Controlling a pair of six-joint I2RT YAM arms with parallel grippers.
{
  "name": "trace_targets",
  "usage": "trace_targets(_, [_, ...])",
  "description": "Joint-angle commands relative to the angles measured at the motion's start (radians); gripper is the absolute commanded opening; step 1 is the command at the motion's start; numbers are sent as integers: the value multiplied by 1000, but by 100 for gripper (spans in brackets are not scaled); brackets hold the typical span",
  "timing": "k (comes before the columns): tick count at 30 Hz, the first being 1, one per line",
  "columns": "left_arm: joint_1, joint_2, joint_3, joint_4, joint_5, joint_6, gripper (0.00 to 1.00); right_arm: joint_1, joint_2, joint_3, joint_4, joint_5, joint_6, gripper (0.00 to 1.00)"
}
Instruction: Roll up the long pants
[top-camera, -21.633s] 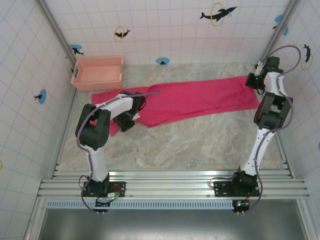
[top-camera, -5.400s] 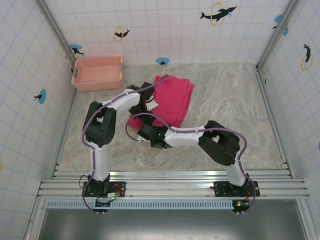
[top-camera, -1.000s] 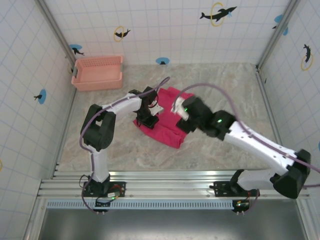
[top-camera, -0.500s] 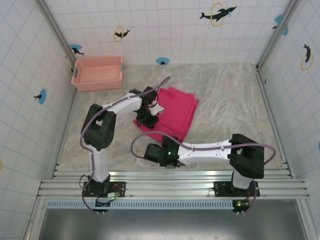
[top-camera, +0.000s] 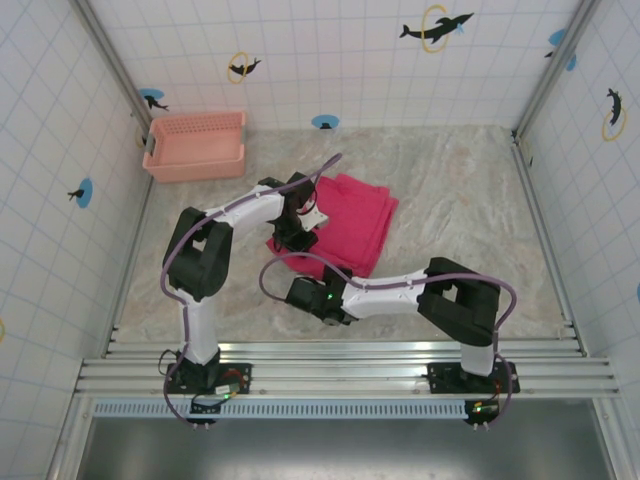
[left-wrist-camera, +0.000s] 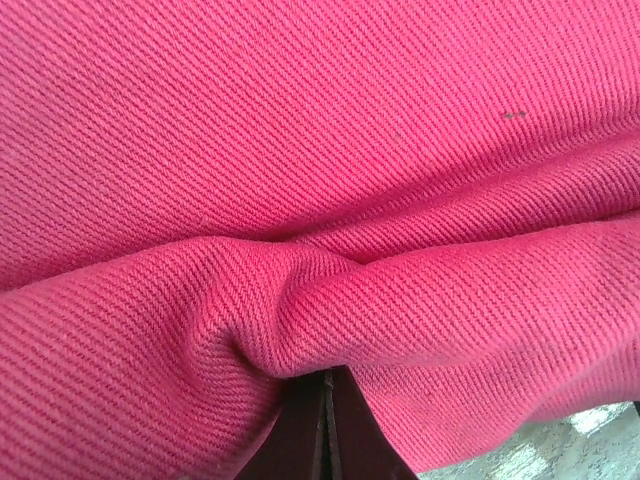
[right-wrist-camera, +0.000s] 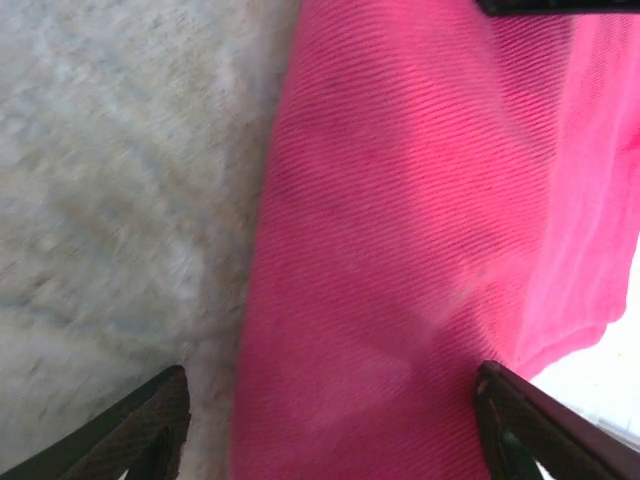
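Folded magenta soft cloth long pants (top-camera: 352, 222) sit just left of your worktop's (top-camera: 460, 200) middle. Left hand (left-wrist-camera: 325, 430) pinches a fold, right hand (right-wrist-camera: 335, 425) is wide at their near edge. Floppy, so grab thick layers.

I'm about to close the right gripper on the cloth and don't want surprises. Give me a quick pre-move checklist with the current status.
1. Left gripper pinching the long pants: ok, shut on bunched cloth.
2. Right gripper open: ok, jaws wide apart, straddling the pants' edge.
3. Pants gathered in one pile: ok, but folded flat, not a roll yet.
4. Basket apart from the pants: ok, it sits in the far-left corner.
5. Right gripper placed to catch every layer: cannot tell.
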Motion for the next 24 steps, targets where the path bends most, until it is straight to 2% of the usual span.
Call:
trace_targets(1, [9,28,5,-24,-17,39,0,-37,10,-73,91,-111,-48,68])
trace_targets(2, [10,24,7,-30,-22,44,1,-49,10,-77,96,-123,-52,64])
trace_targets(4, [10,15,8,-42,-27,56,1,-83,15,-65,77,-207,-63,43])
trace_targets(6, [10,7,8,-49,-28,64,2,-104,7,-60,40,-293,-81,34])
trace_targets(9, [10,-3,6,-56,-15,71,4,-117,-3,-22,-25,-382,-100,27])
trace_targets(13, [12,-19,2,-70,-7,68,12,-136,-26,38,-122,-551,-118,20])
trace_targets(15, [15,-35,1,-74,-1,63,27,-163,-36,61,-152,-637,-108,19])
trace_targets(19, [24,-103,-4,-61,-9,48,58,-251,-37,114,-211,-901,-72,15])
trace_targets(21, [36,-142,-1,-56,-27,35,66,-279,-43,126,-222,-1010,-62,15])
trace_targets(24, [62,-212,7,-48,-74,19,73,-318,-69,120,-202,-1119,-32,14])
